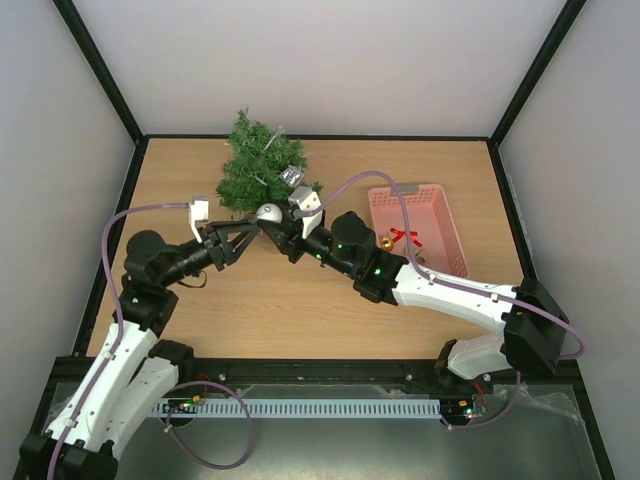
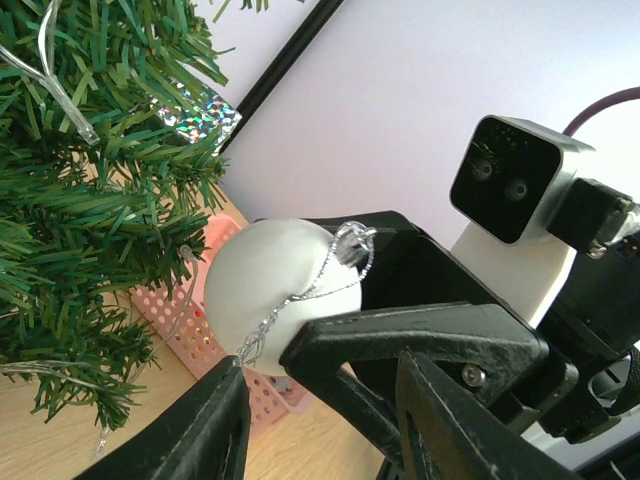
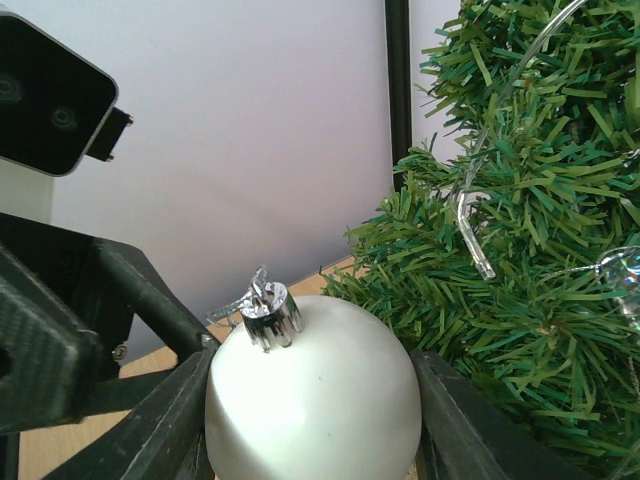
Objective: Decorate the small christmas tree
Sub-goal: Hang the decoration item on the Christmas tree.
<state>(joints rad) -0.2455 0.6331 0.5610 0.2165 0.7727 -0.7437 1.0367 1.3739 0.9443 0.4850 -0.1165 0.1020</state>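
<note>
Stock as I see it from my desk, largest first.

- Table [image 1: 300, 300]: wooden. Both arms reach over it from the near edge.
- Tree [image 1: 262, 165]: upright at the far side, left of centre. A light string [image 3: 470, 215] and a glittery silver tag [image 2: 195, 112] sit in its branches.
- Basket [image 1: 410, 190]: pink, right of the tree and apart from it. I take it for the trimmings store.
- Right gripper [image 3: 315, 430]: clamped on both sides of the white ball [image 3: 320, 385], cap upward, just beside the lower branches. I judge this presents the hanger to the other arm.
- Left gripper [image 2: 320, 400]: jaws part spread, facing the right one. One fingertip [image 2: 235, 370] touches the thread loop [image 2: 300, 295]. Whether the loop is caught, I cannot tell.
- Cap [image 3: 270, 315]: silver, and the loop trails from it. The loop probably needs spreading before it goes over a branch.
</note>
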